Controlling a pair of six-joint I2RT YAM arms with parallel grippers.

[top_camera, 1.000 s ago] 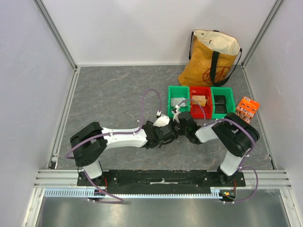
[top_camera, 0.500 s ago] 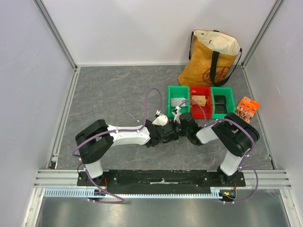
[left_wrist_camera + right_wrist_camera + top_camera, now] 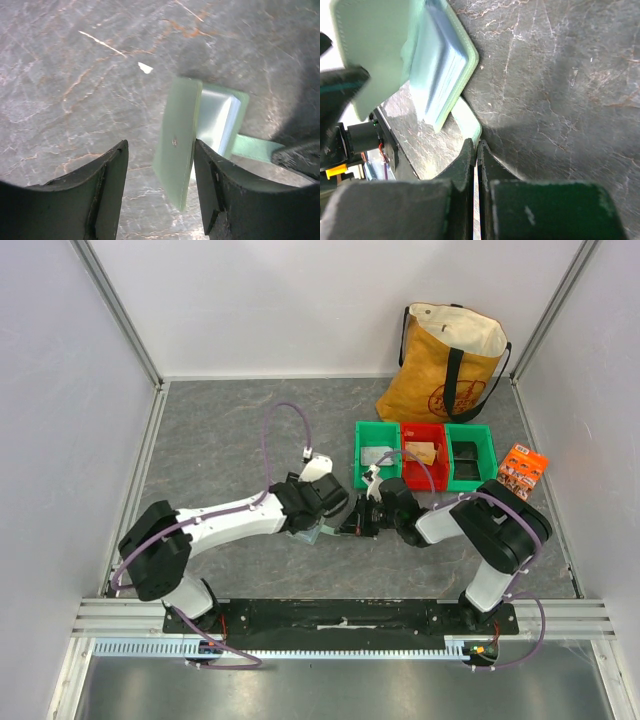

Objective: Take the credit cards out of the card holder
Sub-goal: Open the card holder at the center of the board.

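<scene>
The pale-green card holder (image 3: 176, 150) lies open on the grey table, one flap standing up and the light blue-grey pocket panel (image 3: 440, 65) facing it. My left gripper (image 3: 160, 145) is open around the raised flap: the right finger (image 3: 215, 185) touches it, the left finger (image 3: 107, 190) stands clear. My right gripper (image 3: 476, 145) is shut on the holder's small tab (image 3: 467, 120), low on the table. From above, the holder (image 3: 326, 531) shows between the left gripper (image 3: 316, 520) and the right gripper (image 3: 353, 528). No credit cards show in the pockets.
Three small bins stand behind the grippers: a green one (image 3: 377, 434), a red one (image 3: 424, 430) and another green one (image 3: 470, 433), each with a small flat item inside. A yellow tote bag (image 3: 445, 365) and an orange box (image 3: 523, 470) sit at the back right.
My left arm has swung left and its gripper has drawn away from the right gripper, its jaws narrowing. The holder's flap now stands open between the two grippers. The right gripper stays shut.
</scene>
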